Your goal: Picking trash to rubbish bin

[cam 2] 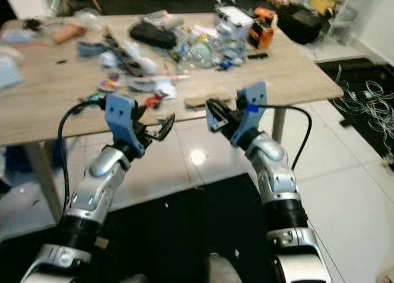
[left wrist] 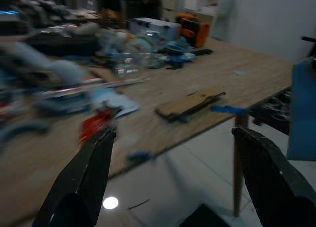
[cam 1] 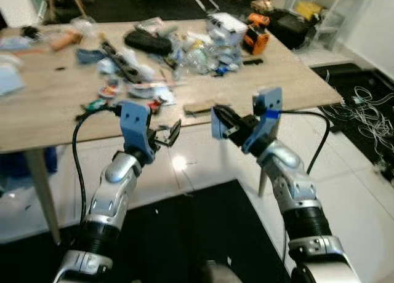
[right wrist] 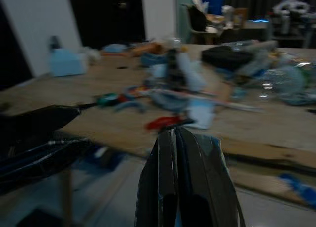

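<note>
Trash (cam 1: 184, 49) lies scattered across the tabletop (cam 1: 289, 80), at twelve o'clock from both raised grippers, well apart from them. Left gripper (cam 1: 167, 135): fingers spread, empty, short of the table edge. Right gripper (cam 1: 226, 124): fingers closed on a flat blue piece. To do the reach well, single out one near-edge piece, such as the flat cardboard strip (left wrist: 190, 103), and keep the left gripper open while descending. The left wrist view resolves this strip and a red scrap (left wrist: 96, 124); the eye views show the wider clutter and the orange tool (cam 1: 257, 38) at one o'clock.
</note>
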Motion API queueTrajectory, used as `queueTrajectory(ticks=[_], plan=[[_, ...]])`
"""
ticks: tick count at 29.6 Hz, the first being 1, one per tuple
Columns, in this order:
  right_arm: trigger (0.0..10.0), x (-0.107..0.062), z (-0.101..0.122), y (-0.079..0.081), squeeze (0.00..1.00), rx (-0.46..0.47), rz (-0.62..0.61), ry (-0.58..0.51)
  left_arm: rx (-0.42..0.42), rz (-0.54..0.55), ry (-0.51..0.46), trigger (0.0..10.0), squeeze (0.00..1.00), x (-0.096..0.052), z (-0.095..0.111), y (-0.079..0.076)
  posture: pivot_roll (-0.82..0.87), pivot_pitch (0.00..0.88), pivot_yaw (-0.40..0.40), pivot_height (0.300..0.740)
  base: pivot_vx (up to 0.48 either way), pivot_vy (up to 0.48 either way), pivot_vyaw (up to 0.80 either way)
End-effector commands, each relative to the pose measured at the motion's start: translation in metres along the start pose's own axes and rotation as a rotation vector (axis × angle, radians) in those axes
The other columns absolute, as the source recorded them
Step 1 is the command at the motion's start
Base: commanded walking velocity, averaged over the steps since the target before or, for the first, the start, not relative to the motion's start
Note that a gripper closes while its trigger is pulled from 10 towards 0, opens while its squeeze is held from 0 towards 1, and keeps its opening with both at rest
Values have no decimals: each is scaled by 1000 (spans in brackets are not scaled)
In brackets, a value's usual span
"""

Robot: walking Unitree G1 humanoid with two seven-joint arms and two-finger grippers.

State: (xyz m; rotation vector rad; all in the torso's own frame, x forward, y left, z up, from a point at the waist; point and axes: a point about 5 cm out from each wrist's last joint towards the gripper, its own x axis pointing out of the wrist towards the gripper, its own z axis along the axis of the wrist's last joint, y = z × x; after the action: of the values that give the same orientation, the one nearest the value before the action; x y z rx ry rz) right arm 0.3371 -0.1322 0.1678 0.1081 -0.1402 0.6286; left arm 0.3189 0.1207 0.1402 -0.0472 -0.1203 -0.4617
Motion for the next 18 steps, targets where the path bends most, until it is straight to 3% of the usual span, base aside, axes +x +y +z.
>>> queueTrajectory(ticks=[1, 6, 15, 18], plan=[[10000, -2, -5, -4, 0, 2, -14, 50, 46, -69, 10, 10000, 0, 4, 1, -7, -78, 0, -27, 740, 0, 0, 0], [10000, -1, -6, -4, 0, 9, -11, 59, 80, -168, 16, 10000, 0, 8, 1, -16, -75, 0, -32, 740, 0, 0, 0], [10000, -1, -6, -4, 0, 16, -9, 68, 65, -212, 23, 10000, 0, 12, 1, -19, -76, 0, -35, 740, 0, 0, 0], [10000, -1, -6, -4, 0, 17, -7, 71, 63, -213, 23, 10000, 0, 12, 0, -18, -75, 0, -37, 740, 0, 0, -533]])
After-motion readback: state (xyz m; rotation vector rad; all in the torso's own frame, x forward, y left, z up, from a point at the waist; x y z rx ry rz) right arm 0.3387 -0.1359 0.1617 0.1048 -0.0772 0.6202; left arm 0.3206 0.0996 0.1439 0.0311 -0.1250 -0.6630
